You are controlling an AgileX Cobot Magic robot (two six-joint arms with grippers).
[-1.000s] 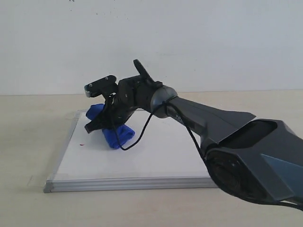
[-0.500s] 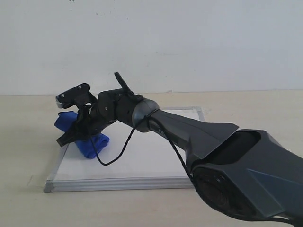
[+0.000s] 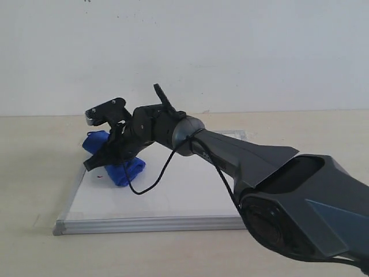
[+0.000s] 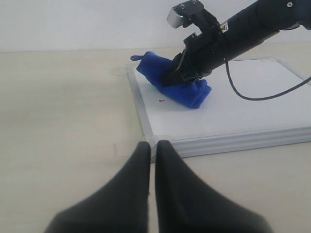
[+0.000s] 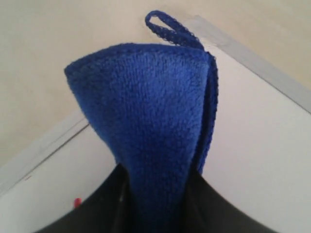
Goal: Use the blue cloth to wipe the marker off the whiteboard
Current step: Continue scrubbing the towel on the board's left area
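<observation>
Fingers (image 5: 109,209) of the right arm pinch the blue cloth (image 3: 124,171), marker (image 4: 161,100) speck beside them. Left fingers (image 4: 138,167) sit closed, empty.

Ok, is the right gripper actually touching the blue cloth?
Touching: the right wrist view shows the right gripper shut on the blue cloth, pressing both its sides.
</observation>
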